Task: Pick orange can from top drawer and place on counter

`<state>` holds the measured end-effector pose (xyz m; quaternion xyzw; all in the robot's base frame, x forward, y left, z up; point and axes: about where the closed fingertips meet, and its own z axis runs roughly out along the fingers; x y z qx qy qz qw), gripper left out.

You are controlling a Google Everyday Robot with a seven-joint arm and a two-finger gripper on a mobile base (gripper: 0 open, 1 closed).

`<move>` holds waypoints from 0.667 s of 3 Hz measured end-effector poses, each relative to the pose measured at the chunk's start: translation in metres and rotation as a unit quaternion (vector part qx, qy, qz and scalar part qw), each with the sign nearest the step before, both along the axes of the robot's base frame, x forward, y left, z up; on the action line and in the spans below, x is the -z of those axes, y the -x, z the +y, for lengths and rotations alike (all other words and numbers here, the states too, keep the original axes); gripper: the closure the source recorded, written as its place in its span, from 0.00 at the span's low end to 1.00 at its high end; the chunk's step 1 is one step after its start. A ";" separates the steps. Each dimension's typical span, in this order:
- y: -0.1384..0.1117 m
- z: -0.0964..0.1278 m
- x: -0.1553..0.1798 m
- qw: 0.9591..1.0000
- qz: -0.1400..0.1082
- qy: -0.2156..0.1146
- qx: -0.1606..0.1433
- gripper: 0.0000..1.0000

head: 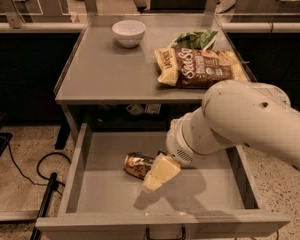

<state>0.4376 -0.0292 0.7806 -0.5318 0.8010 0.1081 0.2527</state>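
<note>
gripper [159, 174]: low inside the top drawer [210, 196], at the right end of the orange can [135, 164], pointing down and to the left.
gripper state: i cannot tell if it is apart, together or clamped on the can; real contact is also not clear.
orange can: lies on its side on the drawer floor, left of the middle, partly covered by the gripper.
top drawer: pulled out under the counter [102, 71].
arm [242, 121]: big white body, comes in from the right over the drawer's right part.
counter: carries 1 white bowl [128, 32] at the back, 1 brown-and-yellow snack bag [202, 66] on the right and 1 green packet [194, 38] behind the bag.
</note>
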 end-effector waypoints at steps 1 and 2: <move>0.000 0.000 0.000 1.000 0.000 0.000 0.000 0.00; 0.005 0.011 0.023 1.000 0.004 -0.020 0.003 0.00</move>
